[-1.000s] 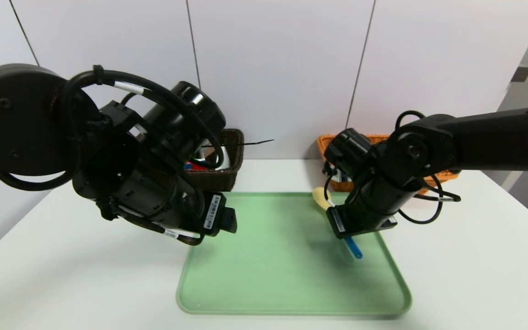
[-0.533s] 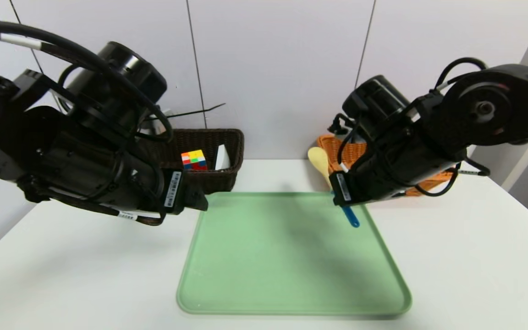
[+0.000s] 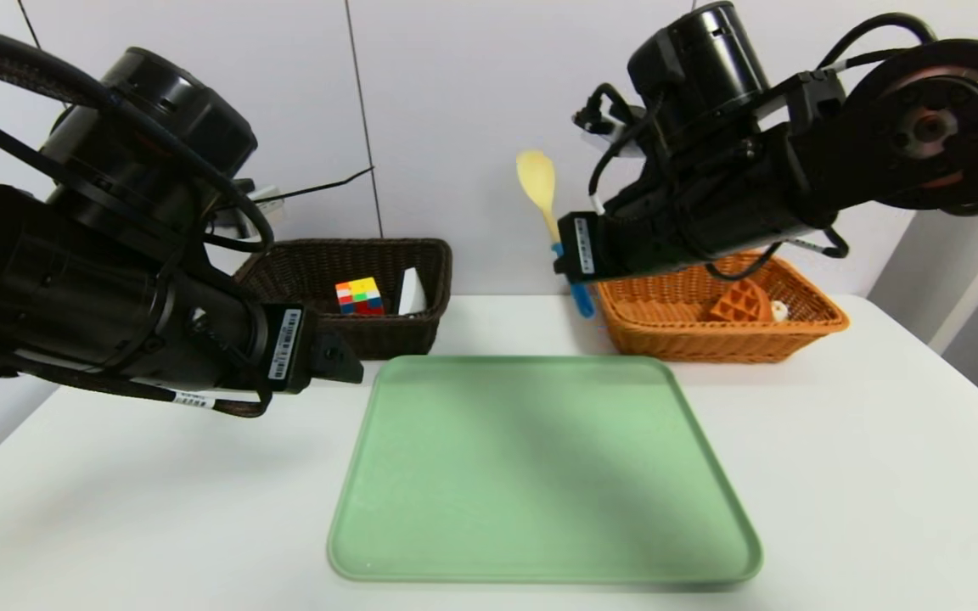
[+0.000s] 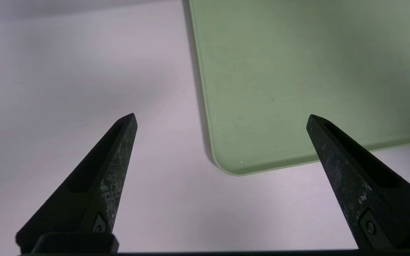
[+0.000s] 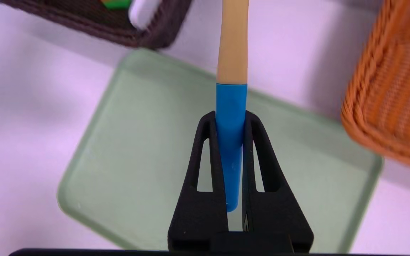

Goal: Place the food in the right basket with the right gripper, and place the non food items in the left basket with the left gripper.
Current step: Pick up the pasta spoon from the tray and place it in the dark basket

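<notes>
My right gripper is shut on the blue handle of the wooden spoon and holds it high in the air. The spoon's pale bowl points up, just left of the orange-tan right basket. The waffle wedge lies in that basket. In the dark brown left basket sit the multicoloured cube and the white case. My left gripper is open and empty, hanging over the table beside the tray's corner.
A bare green tray lies mid-table in front of both baskets. The white table runs to a wall right behind the baskets. The left arm's bulk hangs in front of the dark basket's left end.
The right arm has lifted the spoon off the tray, up and back toward the baskets. The left arm has drawn back to the left, uncovering the dark basket.
</notes>
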`<action>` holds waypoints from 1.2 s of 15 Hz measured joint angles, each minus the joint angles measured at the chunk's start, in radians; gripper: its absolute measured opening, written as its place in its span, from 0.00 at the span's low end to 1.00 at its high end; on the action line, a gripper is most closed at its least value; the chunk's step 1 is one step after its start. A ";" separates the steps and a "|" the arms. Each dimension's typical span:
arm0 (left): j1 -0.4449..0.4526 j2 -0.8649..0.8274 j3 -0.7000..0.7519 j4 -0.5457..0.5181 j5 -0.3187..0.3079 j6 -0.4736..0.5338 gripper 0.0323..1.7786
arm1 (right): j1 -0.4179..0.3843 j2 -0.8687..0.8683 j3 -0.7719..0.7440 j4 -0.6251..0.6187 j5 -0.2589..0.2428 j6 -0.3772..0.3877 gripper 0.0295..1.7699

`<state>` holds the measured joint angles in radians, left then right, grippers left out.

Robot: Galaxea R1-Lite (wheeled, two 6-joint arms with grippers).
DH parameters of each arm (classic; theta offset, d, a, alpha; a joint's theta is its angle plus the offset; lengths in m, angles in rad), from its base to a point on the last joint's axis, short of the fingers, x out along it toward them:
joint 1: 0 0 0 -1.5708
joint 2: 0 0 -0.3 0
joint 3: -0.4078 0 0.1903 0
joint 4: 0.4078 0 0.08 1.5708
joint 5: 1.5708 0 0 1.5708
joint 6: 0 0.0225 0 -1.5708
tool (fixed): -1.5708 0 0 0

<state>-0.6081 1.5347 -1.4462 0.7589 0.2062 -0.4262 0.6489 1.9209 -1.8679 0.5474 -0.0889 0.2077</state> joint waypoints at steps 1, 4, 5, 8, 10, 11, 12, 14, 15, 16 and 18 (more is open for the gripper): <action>0.002 -0.004 0.004 0.000 0.000 -0.001 0.95 | 0.006 0.021 -0.005 -0.056 0.000 -0.025 0.08; 0.015 -0.014 0.030 -0.007 -0.007 0.000 0.95 | 0.021 0.111 -0.034 -0.227 0.003 -0.101 0.08; 0.016 -0.017 0.035 -0.007 -0.008 0.000 0.95 | 0.027 0.147 -0.050 -0.285 0.002 -0.126 0.08; 0.016 -0.030 0.041 -0.005 -0.009 0.004 0.95 | 0.036 0.230 -0.079 -0.452 0.002 -0.156 0.08; 0.016 -0.039 0.054 -0.009 -0.009 0.004 0.95 | 0.040 0.279 -0.083 -0.557 0.001 -0.168 0.08; 0.015 -0.040 0.061 -0.010 -0.010 0.003 0.95 | 0.041 0.302 -0.084 -0.612 0.001 -0.180 0.08; 0.015 -0.042 0.067 -0.010 -0.010 0.003 0.95 | 0.045 0.329 -0.084 -0.676 -0.003 -0.202 0.08; 0.015 -0.045 0.077 -0.010 -0.009 0.003 0.95 | 0.058 0.368 -0.085 -0.776 -0.008 -0.231 0.08; 0.016 -0.048 0.086 -0.011 -0.007 0.002 0.95 | 0.067 0.387 -0.087 -0.817 -0.003 -0.250 0.08; 0.016 -0.050 0.090 -0.011 -0.006 0.002 0.95 | 0.075 0.403 -0.088 -0.849 0.001 -0.277 0.08; 0.016 -0.057 0.094 -0.011 -0.007 0.003 0.95 | 0.087 0.437 -0.090 -0.895 0.003 -0.337 0.08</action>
<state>-0.5917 1.4774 -1.3523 0.7474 0.1996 -0.4232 0.7364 2.3577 -1.9574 -0.3472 -0.0855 -0.1298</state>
